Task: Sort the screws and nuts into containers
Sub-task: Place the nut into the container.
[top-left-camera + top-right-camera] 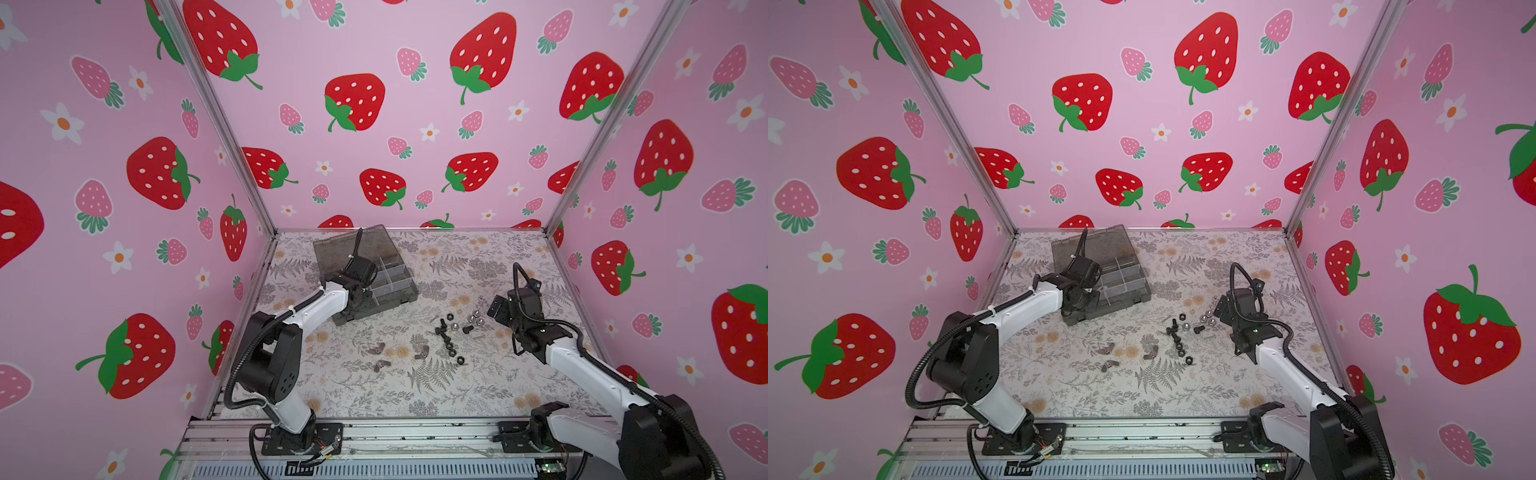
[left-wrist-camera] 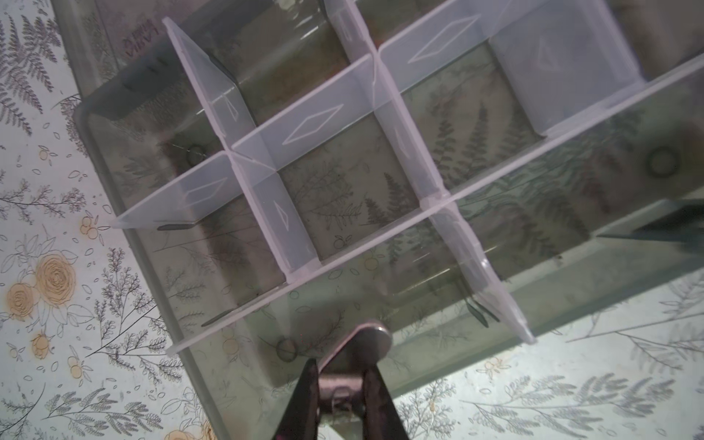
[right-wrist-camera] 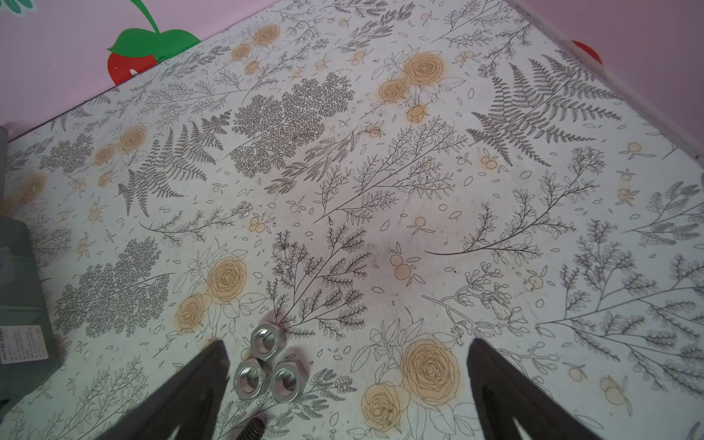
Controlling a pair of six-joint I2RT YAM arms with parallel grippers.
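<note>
Grey metal shows between the fingers of the left end effector (image 2: 341,364): they are clamped together on a wing nut (image 2: 369,337), which hangs above the smoky plastic box (image 2: 125,183). Thin clear dividers (image 2: 263,179) split the box into compartments (image 2: 343,198). The wing nut seems to sit over the long compartment along the box's outer wall, though the angle makes this hard to confirm.

In both top views the box (image 1: 399,291) (image 1: 1133,291) lies at about 11 o'clock from the middle of the tabletop (image 1: 457,395). Its lid (image 1: 345,249) is thrown back towards 12 o'clock. The left arm's wrist covers the box's 8 o'clock corner.

Three more wing nuts (image 1: 376,349) lie loose on the tabletop at about 7 o'clock from its middle. At about 4 o'clock are the black bolts (image 1: 441,330) and black hex nuts (image 1: 450,351), strung in a loose line. The silver nuts (image 1: 473,319) lie just beyond them, at their 2 o'clock.

The right end effector (image 3: 346,343) has its fingers spread wide apart and holds nothing. It is low over the tabletop at 3 o'clock from the silver nuts. In the right wrist view three silver nuts (image 3: 263,365) touch one another just beside one finger (image 3: 205,381), and the other finger is well apart from them. A bolt's threaded end (image 3: 253,428) lies near them.
</note>
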